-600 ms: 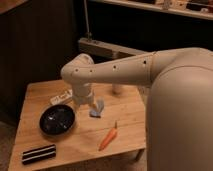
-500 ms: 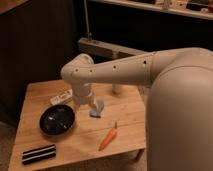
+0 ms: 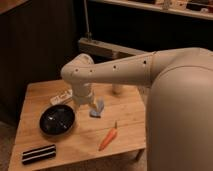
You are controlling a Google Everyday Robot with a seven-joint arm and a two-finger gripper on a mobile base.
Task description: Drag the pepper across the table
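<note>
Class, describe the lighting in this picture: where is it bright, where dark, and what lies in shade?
Camera view: warm, dim light falls on the light wooden table; the background is nearly black. Camera view: the pale robot arm is shaded underneath; its pincer hangs over the table beside the dark round bowl; the slim orange pepper lies clearly lit near the front edge.

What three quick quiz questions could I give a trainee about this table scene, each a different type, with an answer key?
1. True or false: the pepper lies inside the dark bowl.
2. Where is the gripper? A) well above the table, beside the bowl and apart from the pepper; B) clamped on the pepper; C) inside the bowl.
3. Name the item lying on the table in front of the bowl, nearest the camera.
Key: 1 false; 2 A; 3 the black striped block.
</note>
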